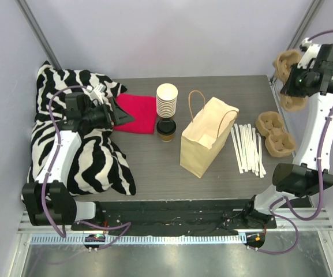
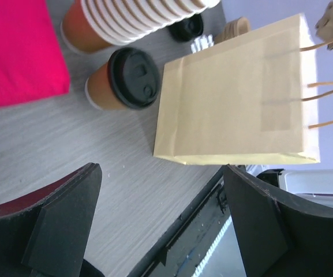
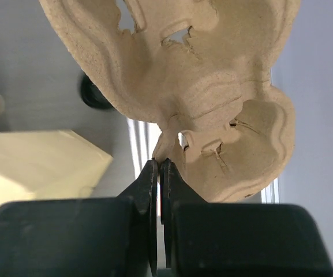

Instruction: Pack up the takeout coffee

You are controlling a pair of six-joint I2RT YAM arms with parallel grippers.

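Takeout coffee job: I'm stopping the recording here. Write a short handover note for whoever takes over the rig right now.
Left gripper: open, empty, by the red cloth, facing the takeout coffee.
Right gripper: shut on a pulp cup carrier, held up near the table's far right corner.
Things: the coffee stands lidded on the table, in front of the cup stack and left of the upright, open paper bag. A second carrier lies right of the bag.
Done: one carrier picked up.
Left: coffee not yet grasped or packed; the bag looks empty from above.
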